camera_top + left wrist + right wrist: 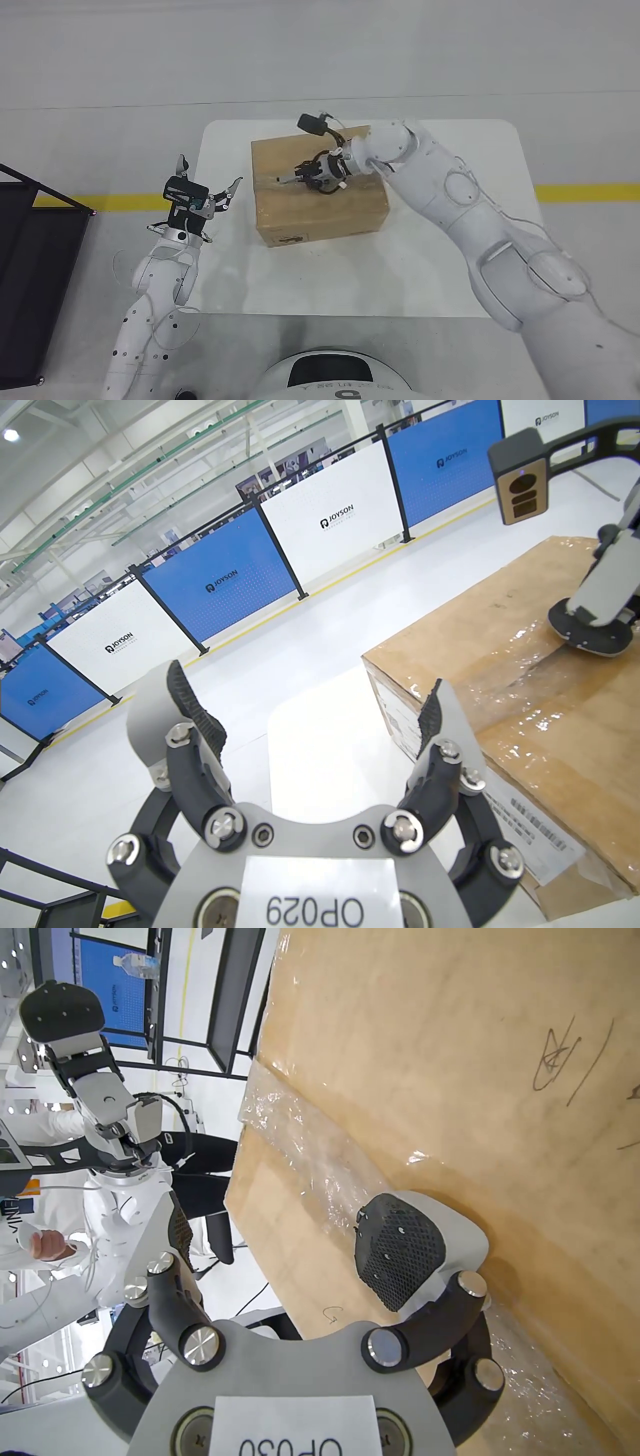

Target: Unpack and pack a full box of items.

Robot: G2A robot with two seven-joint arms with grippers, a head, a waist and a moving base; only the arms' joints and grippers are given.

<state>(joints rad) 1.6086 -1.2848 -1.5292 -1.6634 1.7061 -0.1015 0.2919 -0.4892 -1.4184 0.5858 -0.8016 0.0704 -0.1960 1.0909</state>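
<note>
The left hand (pixel 305 680) hangs spread wide and empty just beside the desk (pixel 440 270), probably waiting its turn. Beyond it the sealed box (pixel 320 205) sits on the desk. The right hand (pixel 300 176), parted and holding nothing, presses one fingertip (pixel 400 1253) onto the tape (pixel 300 1153) seam, apparently to break it

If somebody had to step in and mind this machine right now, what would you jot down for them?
Left gripper: open, empty, at the table's edge, apart from the cardboard box.
Right gripper: open, holding nothing, over the box top; one finger seems to touch the clear tape along the seam.
The box sits on the white table, flaps closed and taped.
Done: nothing unpacked yet.
Left: break the tape, open the flaps, take the items out, pack them back.
</note>
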